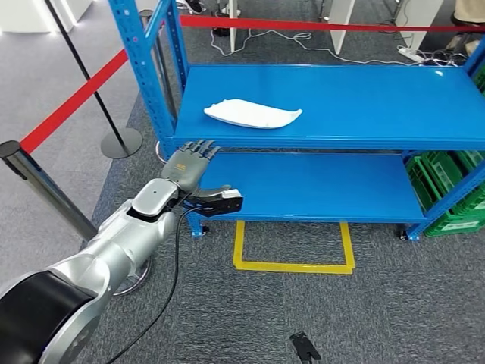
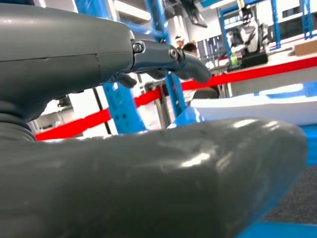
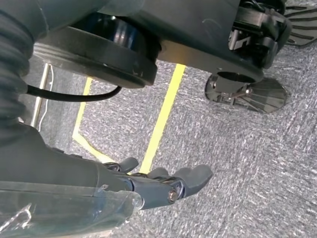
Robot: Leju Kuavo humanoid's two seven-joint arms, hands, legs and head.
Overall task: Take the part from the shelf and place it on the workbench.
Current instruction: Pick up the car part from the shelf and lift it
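The white part (image 1: 252, 114) lay untouched on the blue shelf's (image 1: 366, 106) upper deck; the left hand (image 1: 189, 161), fingers apart and empty, reached just below its edge (grasping and the workbench placement remained).

Evenly and brightly lit from overhead in the head view; only soft shadow under the upper shelf board (image 1: 326, 106); sharp throughout, slightly bowed at the edges; blown-out background and pale glare streaks along the thumb (image 2: 179, 168) in the left wrist view, near parts blurred; softer, greyer carpet (image 3: 239, 163) in the right wrist view.
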